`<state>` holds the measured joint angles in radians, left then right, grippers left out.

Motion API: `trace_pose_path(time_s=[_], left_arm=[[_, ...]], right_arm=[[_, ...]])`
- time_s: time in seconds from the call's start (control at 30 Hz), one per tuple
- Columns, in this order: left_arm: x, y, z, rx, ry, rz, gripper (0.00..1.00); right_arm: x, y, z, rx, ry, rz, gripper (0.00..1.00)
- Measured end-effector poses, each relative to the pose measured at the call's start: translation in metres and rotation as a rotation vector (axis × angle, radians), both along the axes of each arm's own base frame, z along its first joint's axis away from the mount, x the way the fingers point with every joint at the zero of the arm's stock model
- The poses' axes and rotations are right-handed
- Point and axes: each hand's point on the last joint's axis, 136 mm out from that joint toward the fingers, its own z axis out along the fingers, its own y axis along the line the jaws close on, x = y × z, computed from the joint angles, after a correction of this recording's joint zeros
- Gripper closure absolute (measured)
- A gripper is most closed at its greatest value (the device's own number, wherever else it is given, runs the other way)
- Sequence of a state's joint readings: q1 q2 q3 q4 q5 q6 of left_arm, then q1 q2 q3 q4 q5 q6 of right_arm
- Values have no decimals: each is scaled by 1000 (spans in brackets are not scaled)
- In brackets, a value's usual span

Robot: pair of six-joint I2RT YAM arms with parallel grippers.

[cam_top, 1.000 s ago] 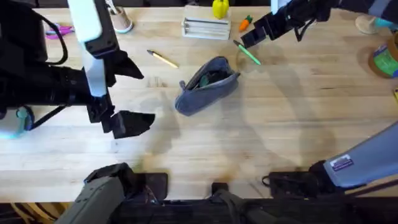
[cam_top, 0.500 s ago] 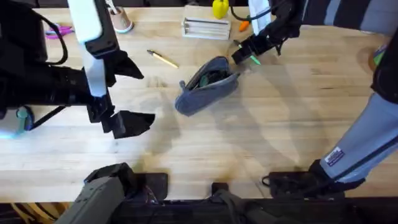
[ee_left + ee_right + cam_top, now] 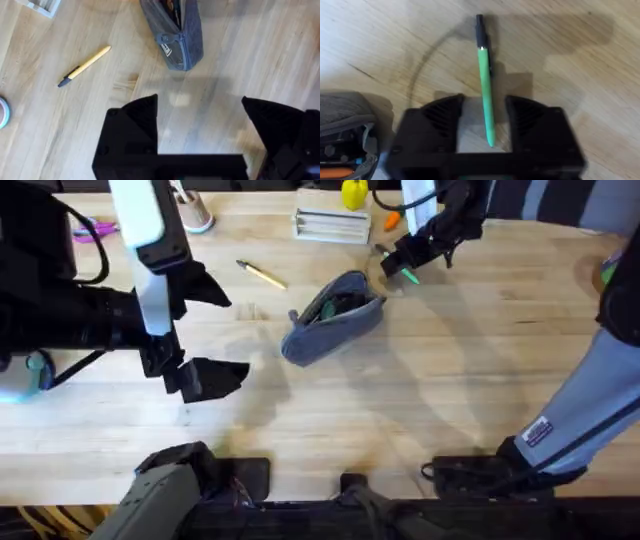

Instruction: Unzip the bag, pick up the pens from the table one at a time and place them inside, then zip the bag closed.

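Table [image 3: 420,400] comes first, with one bag [image 3: 333,317] lying unzipped near the middle of its far half so pens can be dropped in. Two pens are counted: the yellow pen [image 3: 262,275] toward the far edge, the green pen [image 3: 485,95] straddled by the right pincer [image 3: 485,120], held narrow, not yet closed. The left pincer [image 3: 200,120] is held wide, waiting empty.

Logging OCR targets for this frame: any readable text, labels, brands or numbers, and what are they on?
Nothing legible.
Small tag on the end of the bag: a mark is there, too blurred to read.
White label on the right arm's grey sleeve: print too small to read.
Green pen between the right gripper's fingers: no print visible.
Yellow pen: no print visible.
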<state>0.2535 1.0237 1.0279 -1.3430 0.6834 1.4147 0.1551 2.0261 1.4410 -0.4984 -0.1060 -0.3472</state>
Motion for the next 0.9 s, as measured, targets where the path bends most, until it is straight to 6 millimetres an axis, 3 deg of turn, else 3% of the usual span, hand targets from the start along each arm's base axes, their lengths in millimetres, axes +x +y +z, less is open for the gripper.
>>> trace_pose_path(time_s=[0.1,0.13,0.53,0.63,0.83,0.9], left_arm=[[0,0,0,0,0,0,7],[0,0,0,0,0,0,7],[0,0,0,0,0,0,7],[0,0,0,0,0,0,7],[0,0,0,0,0,0,7],[0,0,0,0,0,0,7]], right_arm=[[2,-2,0,-10,-5,-4,856],[4,-2,1,-11,-11,-10,938],[-2,-5,10,-22,-7,-9,963],[-1,-5,37,-22,-66,5,966],[-4,5,137,20,-299,90,970],[-11,12,162,45,-356,142,970]])
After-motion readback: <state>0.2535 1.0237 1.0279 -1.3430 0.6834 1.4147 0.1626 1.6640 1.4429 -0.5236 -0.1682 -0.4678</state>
